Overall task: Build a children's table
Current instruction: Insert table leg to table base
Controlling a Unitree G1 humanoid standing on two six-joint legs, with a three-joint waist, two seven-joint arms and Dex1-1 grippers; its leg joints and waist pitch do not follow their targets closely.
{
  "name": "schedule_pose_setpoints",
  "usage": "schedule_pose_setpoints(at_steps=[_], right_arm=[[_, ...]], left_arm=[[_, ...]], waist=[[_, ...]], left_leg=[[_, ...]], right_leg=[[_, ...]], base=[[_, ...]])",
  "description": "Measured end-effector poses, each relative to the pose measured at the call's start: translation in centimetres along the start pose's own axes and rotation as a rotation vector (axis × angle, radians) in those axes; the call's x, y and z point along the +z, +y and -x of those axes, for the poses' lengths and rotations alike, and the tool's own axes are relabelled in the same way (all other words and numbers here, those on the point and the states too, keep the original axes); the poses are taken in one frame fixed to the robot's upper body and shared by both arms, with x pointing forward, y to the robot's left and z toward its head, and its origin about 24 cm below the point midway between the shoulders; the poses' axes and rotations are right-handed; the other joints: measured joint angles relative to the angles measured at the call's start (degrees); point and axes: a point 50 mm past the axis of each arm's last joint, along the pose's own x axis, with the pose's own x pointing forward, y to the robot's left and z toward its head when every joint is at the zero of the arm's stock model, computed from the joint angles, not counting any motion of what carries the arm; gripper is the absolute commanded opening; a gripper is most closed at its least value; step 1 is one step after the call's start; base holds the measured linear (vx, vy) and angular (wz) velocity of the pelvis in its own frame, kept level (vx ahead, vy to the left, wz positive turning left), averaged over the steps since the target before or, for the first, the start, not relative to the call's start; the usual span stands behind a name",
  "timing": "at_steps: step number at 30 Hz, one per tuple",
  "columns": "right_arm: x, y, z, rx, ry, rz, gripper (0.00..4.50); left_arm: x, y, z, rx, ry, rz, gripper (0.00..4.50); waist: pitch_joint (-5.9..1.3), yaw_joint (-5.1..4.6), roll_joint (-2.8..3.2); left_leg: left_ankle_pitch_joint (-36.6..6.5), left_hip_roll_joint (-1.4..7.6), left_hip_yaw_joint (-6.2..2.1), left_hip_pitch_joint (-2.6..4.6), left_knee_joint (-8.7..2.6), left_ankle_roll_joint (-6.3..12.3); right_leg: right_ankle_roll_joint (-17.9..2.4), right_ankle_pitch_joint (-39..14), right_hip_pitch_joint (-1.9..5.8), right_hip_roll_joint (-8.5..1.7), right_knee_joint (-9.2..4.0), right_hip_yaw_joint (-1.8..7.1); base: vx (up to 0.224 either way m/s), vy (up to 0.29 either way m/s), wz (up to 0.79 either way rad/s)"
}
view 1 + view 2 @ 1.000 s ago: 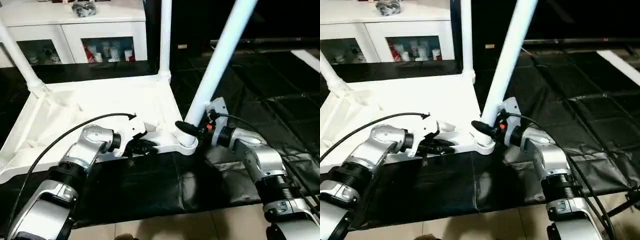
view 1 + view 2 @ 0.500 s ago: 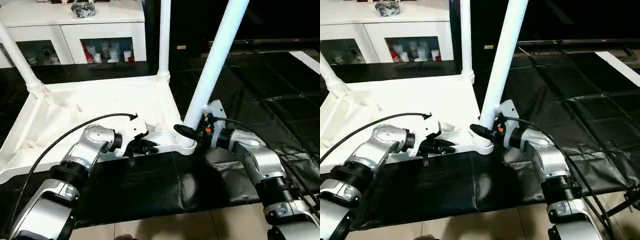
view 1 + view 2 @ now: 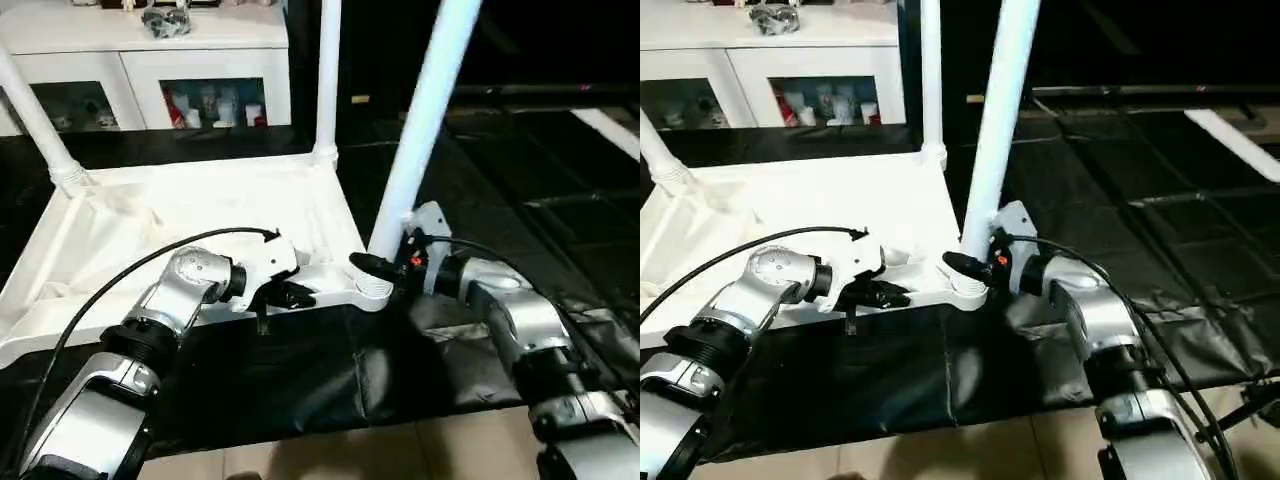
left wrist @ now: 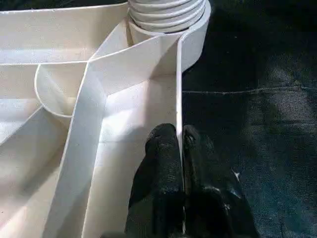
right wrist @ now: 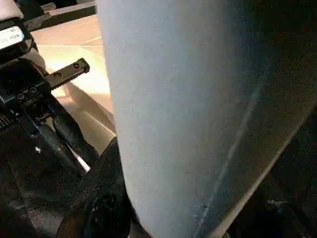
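The children's table top [image 3: 190,205] lies upside down on a black mat, ribbed underside up. Two white legs stand in its far corners [image 3: 328,70] [image 3: 35,110]. A third leg [image 3: 420,120] rises from the near right corner socket, leaning slightly right. My right gripper [image 3: 372,268] is closed around that leg's base just above the socket; one black finger [image 5: 99,198] lies against the leg. My left gripper [image 4: 179,138] is shut on the thin near rim of the top [image 4: 179,89], a short way left of that corner.
A white cabinet [image 3: 150,60] with glass doors stands behind the table. The black mat [image 3: 300,370] covers the floor under and to the right of the table. A strip of tiled floor [image 3: 400,450] shows at the near edge.
My left gripper's fingers have closed onto the table's near rim. The near right leg has tipped more upright in my right gripper.
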Motion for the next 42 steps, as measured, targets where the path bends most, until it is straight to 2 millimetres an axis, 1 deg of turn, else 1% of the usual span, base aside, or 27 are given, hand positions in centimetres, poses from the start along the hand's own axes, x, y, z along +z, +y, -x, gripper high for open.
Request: schedule_pose_setpoints(at_steps=[5,8,13,17,27,31,34,35,37,39,42], right_arm=[[0.2,0.4,-0.2,0.102,-0.007,-0.062,1.93],[0.1,0.3,-0.2,0.124,-0.001,-0.085,1.93],[-0.3,-0.3,0.0,0.092,-0.032,-0.132,1.93],[-1.1,-0.9,0.4,0.017,-0.08,-0.177,1.93],[-1.0,-0.9,0.3,0.04,-0.067,-0.147,1.93],[-1.4,-0.9,0.3,0.025,-0.088,-0.166,1.93],[-2.0,-0.9,0.6,-0.01,-0.13,-0.209,1.93],[-2.4,-0.8,0.7,-0.024,-0.152,-0.226,1.93],[-3.0,-0.4,1.0,-0.057,-0.191,-0.233,1.93],[-3.8,0.3,1.5,-0.085,-0.219,-0.217,1.93],[-4.1,1.0,2.0,-0.098,-0.225,-0.158,1.93]], left_arm=[[0.0,0.0,0.1,-0.011,0.003,-0.002,0.0],[0.0,0.0,0.2,-0.013,0.005,-0.001,0.0],[-0.1,0.0,0.2,-0.012,0.006,0.007,0.0],[-0.1,0.0,0.2,-0.017,0.006,0.008,0.0],[0.0,0.1,0.3,-0.024,0.01,0.005,0.0],[0.0,0.1,0.3,-0.02,0.013,0.015,0.0],[0.0,0.1,0.1,-0.014,0.013,0.025,0.0],[0.0,0.1,0.0,-0.012,0.011,0.028,0.0],[0.0,0.1,-0.2,-0.011,0.009,0.033,0.0],[0.1,0.0,-0.5,-0.015,0.003,0.035,0.0],[0.2,-0.2,-0.8,-0.026,-0.003,0.035,0.0]], waist=[[0.0,0.01,-0.02],[-0.01,0.03,-0.05],[-0.02,0.04,-0.05],[-0.02,0.02,0.01],[-0.03,0.06,0.03],[-0.03,0.03,0.04],[-0.03,0.1,0.04],[0.0,0.17,0.25],[-0.05,0.16,0.39],[-0.09,0.39,0.51],[-0.07,0.88,0.73]], left_leg=[[0.0,0.02,0.0,-0.03,0.0,0.0],[0.0,0.02,0.0,-0.02,0.0,0.0],[0.0,0.02,0.0,-0.01,0.0,0.0],[0.0,0.03,0.0,-0.01,0.0,-0.01],[0.0,0.05,0.0,-0.01,0.0,-0.01],[0.0,0.05,0.0,0.07,0.0,-0.02],[0.0,0.04,0.01,0.26,0.0,-0.02],[0.0,0.04,0.0,0.36,0.0,-0.02],[0.0,0.03,0.01,0.45,0.0,-0.02],[0.0,0.03,-0.02,0.52,-0.01,-0.02],[0.0,0.02,-0.02,0.69,-0.01,-0.01]], right_leg=[[0.0,0.0,-0.03,0.01,0.01,0.0],[0.0,0.0,-0.02,0.01,0.01,0.0],[0.0,0.0,-0.01,0.01,0.01,0.0],[0.0,0.0,-0.02,0.01,0.01,0.0],[0.0,0.0,-0.03,0.02,0.04,0.0],[-0.1,0.0,0.02,0.02,0.05,0.0],[-0.1,0.0,0.2,0.02,0.04,-0.01],[-0.1,0.0,0.33,0.02,-0.01,-0.01],[-0.1,0.0,0.43,0.01,-0.02,-0.02],[0.0,0.0,0.52,0.01,-0.05,-0.06],[0.0,0.0,0.7,0.0,-0.11,-0.08]], base=[[0.0,0.0,0.0],[0.0,0.0,0.0],[0.0,0.0,0.0],[0.0,0.0,0.0],[0.0,0.0,0.0],[0.0,0.0,0.0],[0.0,0.0,0.0],[0.0,0.0,0.0],[0.0,0.0,0.0],[0.0,0.0,0.0],[0.0,0.0,0.0]])
